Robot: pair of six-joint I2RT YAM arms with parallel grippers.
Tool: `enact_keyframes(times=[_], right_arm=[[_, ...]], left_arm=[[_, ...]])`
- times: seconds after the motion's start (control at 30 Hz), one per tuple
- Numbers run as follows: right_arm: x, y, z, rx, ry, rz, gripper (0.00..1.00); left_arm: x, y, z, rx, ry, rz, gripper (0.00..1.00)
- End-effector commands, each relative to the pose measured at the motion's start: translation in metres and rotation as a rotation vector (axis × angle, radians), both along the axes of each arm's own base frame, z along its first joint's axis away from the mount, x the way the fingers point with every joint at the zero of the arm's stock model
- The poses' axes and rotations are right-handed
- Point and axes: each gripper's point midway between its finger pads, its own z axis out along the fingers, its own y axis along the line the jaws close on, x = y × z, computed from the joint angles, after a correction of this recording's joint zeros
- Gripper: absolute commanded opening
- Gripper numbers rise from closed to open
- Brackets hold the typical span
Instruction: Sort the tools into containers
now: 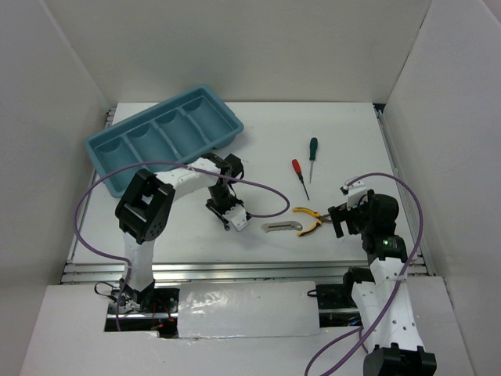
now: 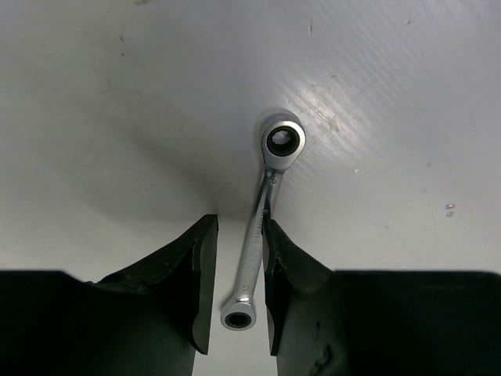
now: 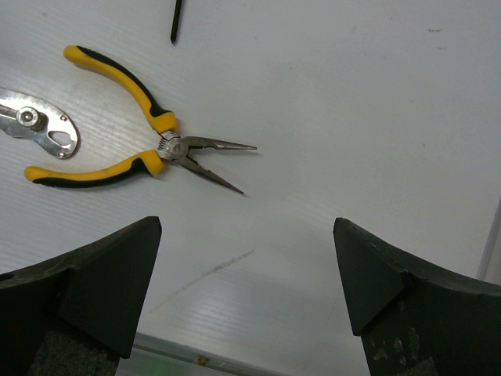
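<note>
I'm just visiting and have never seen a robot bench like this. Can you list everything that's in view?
Tray: one, light blue, four compartments, far left of the table.
Green screwdriver: one, green handle, centre-right of the table.
Red screwdriver: one, red handle, shorter, just left of the green one.
Pliers: one, yellow and black handles, jaws apart, nearer than the screwdrivers.
Utility knife: one, grey metal, beside the pliers' handles.
Wrench: one, silver, flat on the table between the left gripper's fingers.
Table: one, white.
Left gripper: one, black, straddling the wrench.
Right gripper: one, black, wide open near the pliers.
</note>
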Motion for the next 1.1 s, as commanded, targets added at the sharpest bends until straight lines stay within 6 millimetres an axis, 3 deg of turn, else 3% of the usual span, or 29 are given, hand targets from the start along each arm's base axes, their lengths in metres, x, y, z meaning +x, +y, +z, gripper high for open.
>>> enact_keyframes(times=[0.0, 0.43, 0.67, 0.8, 0.9, 1.07], right_arm=[[0.006, -0.003, 0.022, -0.003, -0.047, -0.012, 1.00], [0.007, -0.004, 0.024, -0.004, -0.053, -0.021, 1.00], [0.007, -0.004, 0.026, -0.005, -0.058, -0.023, 1.00], [0.007, -0.005, 0.026, -0.007, -0.063, -0.028, 1.00], [0.007, -0.005, 0.027, -0.007, -0.066, -0.029, 1.00], [0.007, -0.006, 0.027, -0.010, -0.066, -0.031, 1.00]], left_arm=[[0.001, 0.010, -0.002, 0.020, -0.017, 0.015, 0.43], [0.004, 0.015, -0.002, 0.098, -0.113, 0.010, 0.41], [-0.015, 0.025, -0.013, 0.121, -0.160, -0.027, 0.36], [-0.030, 0.027, -0.016, 0.125, -0.135, -0.032, 0.25], [-0.036, 0.025, -0.019, 0.138, -0.137, -0.013, 0.05], [-0.030, 0.007, -0.005, 0.087, -0.112, 0.092, 0.00]])
